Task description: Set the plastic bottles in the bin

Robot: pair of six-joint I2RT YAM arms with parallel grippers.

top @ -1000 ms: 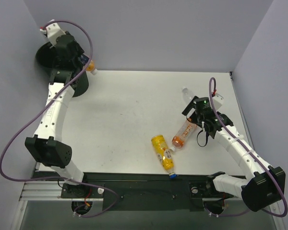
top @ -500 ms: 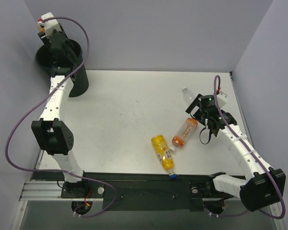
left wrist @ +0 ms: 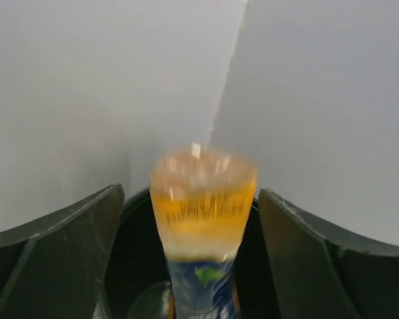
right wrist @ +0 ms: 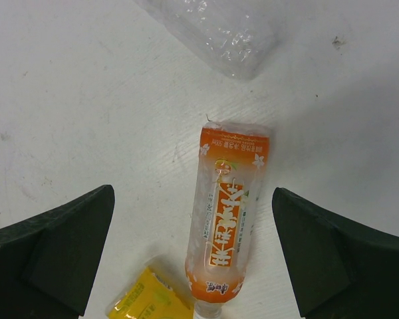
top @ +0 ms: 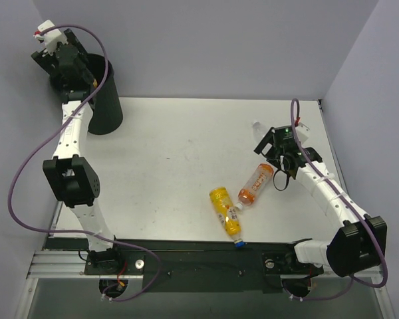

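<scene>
My left gripper [top: 71,66] hangs over the tall black bin [top: 108,109] at the far left, jaws open. In the left wrist view a blurred orange bottle [left wrist: 203,212] with a blue label sits between the fingers [left wrist: 60,246] with gaps on both sides, above the dark mouth of the bin [left wrist: 134,252]. My right gripper [top: 278,150] is open above an orange-labelled bottle [top: 255,183] lying on the table, which shows between the fingers as the orange-labelled bottle [right wrist: 226,226]. A yellow bottle [top: 225,209] lies beside it. A clear bottle [right wrist: 219,30] lies just beyond.
The white table [top: 179,153] is bounded by grey walls at the back and both sides. The bin stands at the table's far left corner. A black rail [top: 199,262] runs along the near edge between the arm bases.
The left arm moved left over the bin and its jaws opened, letting go of the orange bottle. The right gripper shifted slightly toward the back above the orange-labelled bottle.
</scene>
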